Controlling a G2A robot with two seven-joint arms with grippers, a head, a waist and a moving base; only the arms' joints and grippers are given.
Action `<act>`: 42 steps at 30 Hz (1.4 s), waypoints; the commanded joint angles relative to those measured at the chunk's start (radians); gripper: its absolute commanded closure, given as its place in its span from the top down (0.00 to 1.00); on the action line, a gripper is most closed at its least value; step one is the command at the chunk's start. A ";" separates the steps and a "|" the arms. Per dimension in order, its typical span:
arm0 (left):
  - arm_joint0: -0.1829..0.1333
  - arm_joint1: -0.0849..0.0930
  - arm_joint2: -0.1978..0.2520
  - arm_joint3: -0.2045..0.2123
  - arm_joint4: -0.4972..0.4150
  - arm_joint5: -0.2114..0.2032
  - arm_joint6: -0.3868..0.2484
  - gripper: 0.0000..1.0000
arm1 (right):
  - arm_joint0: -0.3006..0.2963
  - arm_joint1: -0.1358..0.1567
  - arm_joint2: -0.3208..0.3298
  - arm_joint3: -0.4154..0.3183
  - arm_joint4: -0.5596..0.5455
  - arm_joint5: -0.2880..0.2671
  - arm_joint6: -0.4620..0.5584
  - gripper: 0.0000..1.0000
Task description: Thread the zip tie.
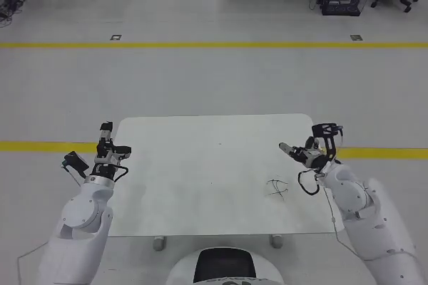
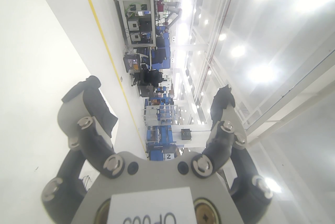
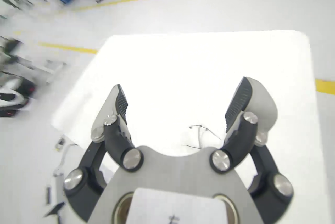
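Big white table (image 1: 200,164) in the middle. The left gripper (image 2: 158,85) hovers at the table's left edge, pointing far, fingers spread wide with nothing between them. The right gripper (image 3: 182,83) is at the right edge, aimed left across the top, fingers likewise apart and empty. The zip tie (image 1: 277,187), thin and dark, lies on the table's near-right part, close to the right gripper, not touched.

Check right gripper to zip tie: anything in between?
Nothing visible. The zip tie lies alone on the white table, toward the robot's right side. The right gripper, fingers open, is over the table's right part, and only bare tabletop shows between them.
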 commanded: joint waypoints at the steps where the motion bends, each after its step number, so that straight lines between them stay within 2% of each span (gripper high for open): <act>1: 0.000 0.000 0.000 0.000 0.000 0.000 0.000 1.00 | 0.035 -0.002 -0.042 0.031 -0.093 0.010 0.042 1.00; 3: 0.000 0.000 0.000 0.000 0.000 0.000 0.000 1.00 | 0.077 -0.003 -0.095 0.066 -0.187 0.010 0.101 1.00; 5: 0.000 0.000 0.000 0.000 0.000 0.000 0.000 1.00 | 0.093 -0.007 -0.122 0.086 -0.202 0.012 0.110 1.00; 22: 0.000 0.000 0.000 0.000 0.000 0.000 0.000 1.00 | 0.093 -0.007 -0.122 0.086 -0.202 0.012 0.110 1.00; 23: 0.000 0.000 0.000 0.000 0.000 0.000 0.000 1.00 | 0.101 -0.006 -0.139 0.078 -0.246 -0.004 0.126 1.00; 27: 0.000 0.000 0.000 0.000 0.000 0.000 0.000 1.00 | 0.174 -0.015 -0.224 0.116 -0.360 0.027 0.234 1.00; 29: 0.000 0.000 0.000 0.000 0.000 0.000 0.000 1.00 | 0.207 -0.024 -0.266 0.146 -0.378 0.042 0.285 1.00; 33: 0.000 0.000 0.000 0.000 0.000 0.000 0.000 1.00 | 0.284 -0.051 -0.362 0.241 -0.374 0.137 0.432 1.00; 34: 0.000 0.000 0.000 0.000 0.000 0.000 0.000 1.00 | 0.297 -0.057 -0.381 0.259 -0.371 0.145 0.436 1.00; 36: 0.000 0.000 0.000 0.000 0.000 0.000 0.000 1.00 | 0.309 -0.063 -0.398 0.282 -0.363 0.154 0.437 1.00; 42: 0.000 0.000 0.000 0.000 0.000 0.000 0.000 1.00 | 0.309 -0.063 -0.398 0.282 -0.363 0.154 0.437 1.00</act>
